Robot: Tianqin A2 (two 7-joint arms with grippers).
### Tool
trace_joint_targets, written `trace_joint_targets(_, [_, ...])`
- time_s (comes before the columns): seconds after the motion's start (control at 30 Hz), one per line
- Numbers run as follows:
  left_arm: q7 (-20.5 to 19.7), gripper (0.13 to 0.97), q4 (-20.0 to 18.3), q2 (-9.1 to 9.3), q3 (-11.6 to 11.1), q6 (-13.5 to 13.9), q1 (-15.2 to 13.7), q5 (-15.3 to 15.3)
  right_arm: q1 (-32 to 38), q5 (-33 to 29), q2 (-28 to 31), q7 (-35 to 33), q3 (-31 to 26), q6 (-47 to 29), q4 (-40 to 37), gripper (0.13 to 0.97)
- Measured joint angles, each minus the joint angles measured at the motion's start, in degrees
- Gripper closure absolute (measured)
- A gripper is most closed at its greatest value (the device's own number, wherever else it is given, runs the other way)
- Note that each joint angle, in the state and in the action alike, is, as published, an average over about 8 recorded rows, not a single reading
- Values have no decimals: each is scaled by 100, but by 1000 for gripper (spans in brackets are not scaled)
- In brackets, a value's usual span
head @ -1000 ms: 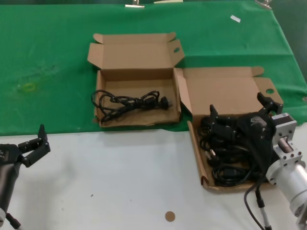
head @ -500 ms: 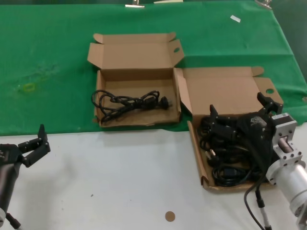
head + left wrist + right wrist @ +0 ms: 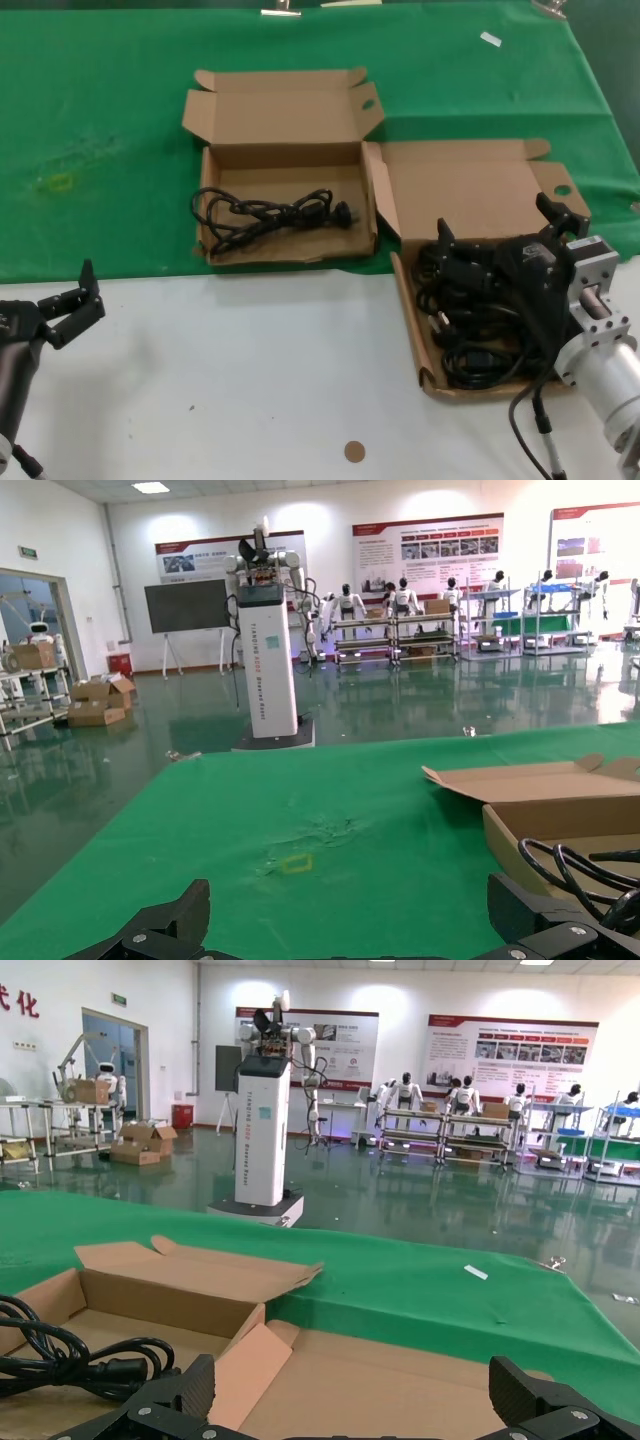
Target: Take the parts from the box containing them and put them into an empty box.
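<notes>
The box holding the parts (image 3: 409, 305) lies at the right on the table's white part, its lid (image 3: 400, 1385) folded back, with a heap of black cords (image 3: 470, 320) inside. My right gripper (image 3: 497, 222) (image 3: 352, 1375) hovers open over that heap, touching nothing. The other box (image 3: 285, 252), on the green cloth further left, has a wavy front wall and holds one looped cord (image 3: 270, 213) (image 3: 70, 1355). My left gripper (image 3: 68, 298) (image 3: 350, 900) rests open and empty at the near left, away from both boxes; in its wrist view that box (image 3: 560, 800) and cord (image 3: 575, 865) show.
A green cloth (image 3: 110, 130) covers the far half of the table; the near half is white (image 3: 250, 380). A small brown disc (image 3: 354, 452) lies near the front edge. A white scrap (image 3: 490, 39) sits at the cloth's far right. My right arm's cable (image 3: 535, 430) hangs by the box.
</notes>
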Motion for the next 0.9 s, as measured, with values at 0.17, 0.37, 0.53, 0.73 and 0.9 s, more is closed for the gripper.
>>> trace_joint_targets(0.17, [0, 132, 0, 0, 0, 0, 0, 0, 0, 0, 0, 0, 0, 0, 0, 129])
trace_joint_targets(0.37, [0, 132, 0, 0, 0, 0, 0, 0, 0, 0, 0, 0, 0, 0, 0, 129])
trace_joint_targets(0.53, [0, 132, 0, 0, 0, 0, 0, 0, 0, 0, 0, 0, 0, 0, 0, 129])
trace_joint_targets(0.73, [0, 132, 0, 0, 0, 0, 0, 0, 0, 0, 0, 0, 0, 0, 0, 129])
trace_joint_targets(0.9, [0, 132, 0, 0, 0, 0, 0, 0, 0, 0, 0, 0, 0, 0, 0, 129])
